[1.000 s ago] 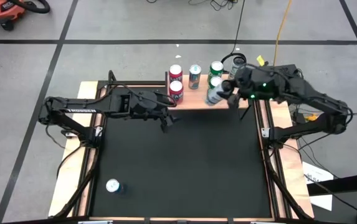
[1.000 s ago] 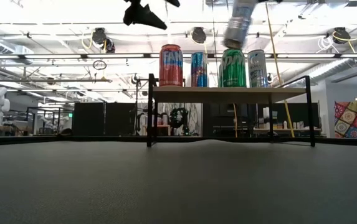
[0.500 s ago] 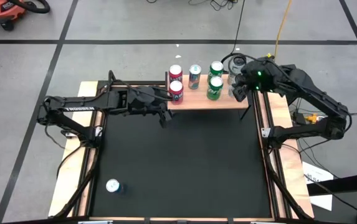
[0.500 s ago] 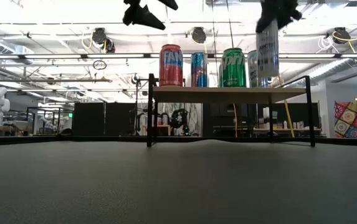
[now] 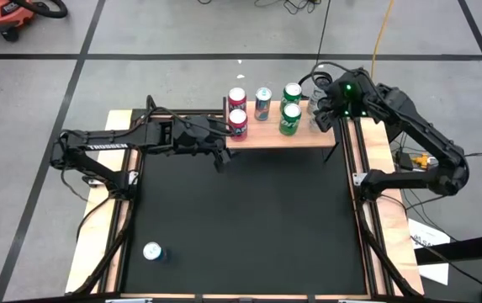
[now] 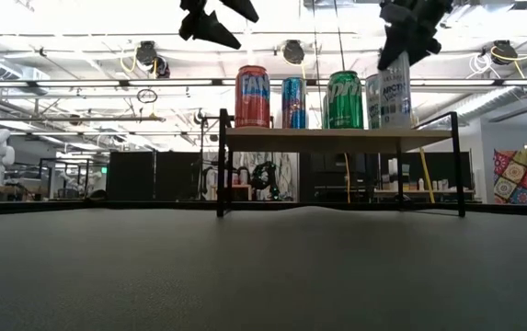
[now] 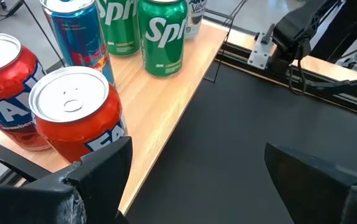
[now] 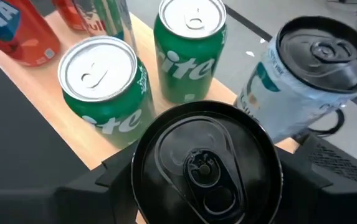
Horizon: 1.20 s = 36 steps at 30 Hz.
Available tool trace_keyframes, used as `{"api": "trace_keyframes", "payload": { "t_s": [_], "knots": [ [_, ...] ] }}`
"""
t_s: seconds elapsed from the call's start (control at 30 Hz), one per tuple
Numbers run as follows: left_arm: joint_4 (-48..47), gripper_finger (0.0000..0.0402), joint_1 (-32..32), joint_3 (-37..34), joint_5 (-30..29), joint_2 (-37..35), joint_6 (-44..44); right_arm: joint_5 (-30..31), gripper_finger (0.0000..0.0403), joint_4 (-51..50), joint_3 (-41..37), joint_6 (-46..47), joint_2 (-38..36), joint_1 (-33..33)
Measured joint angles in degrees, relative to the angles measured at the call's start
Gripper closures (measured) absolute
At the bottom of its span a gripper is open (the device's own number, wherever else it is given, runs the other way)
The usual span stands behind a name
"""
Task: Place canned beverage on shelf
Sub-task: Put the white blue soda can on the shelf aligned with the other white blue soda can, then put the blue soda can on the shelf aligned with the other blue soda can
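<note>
The right pincer (image 6: 408, 48) grasps a black-topped can (image 8: 206, 163) upright, apparently resting on the shelf (image 5: 262, 135) at its right end beside the green cans (image 5: 289, 118); the left pincer (image 7: 190, 180) hovers released.

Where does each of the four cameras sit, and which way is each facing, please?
High view: above the table, facing straight down; both arms show, left gripper beside the shelf.
Low view: at table-top height, facing level across to the shelf; both grippers hang in from above.
Left wrist view: on the left arm, facing the red cans; its open fingers show.
Right wrist view: on the right arm, above the black-topped can it holds.
All four share the green cans.
</note>
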Motion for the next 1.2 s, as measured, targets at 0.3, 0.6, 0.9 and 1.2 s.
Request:
{"api": "trace_keyframes", "payload": {
  "t_s": [0.3, 0.6, 0.9, 1.2],
  "knots": [
    [-0.1, 0.0038, 1.1, 0.0, 0.0, 0.0, 0.4, -5.0, 0.0147, 0.1, 0.0, -1.6, 2.2, -3.8],
    [-2.9, 0.0038, 1.1, 0.0, 1.0, -1.0, -0.1, -4.7, 0.0083, 1.4, 0.1, -2.0, 1.8, -4.7],
    [-4.2, 0.0038, 1.1, 0.0, -1.9, -8.1, -1.6, -4.8, 0.0081, 4.4, 0.1, 0.7, -3.9, -4.6],
    [-9.7, 0.0038, -0.4, 0.0, -3.3, -13.5, -2.8, -4.8, 0.0081, 11.6, 0.1, 5.4, -12.2, -1.5]
  ]
}}
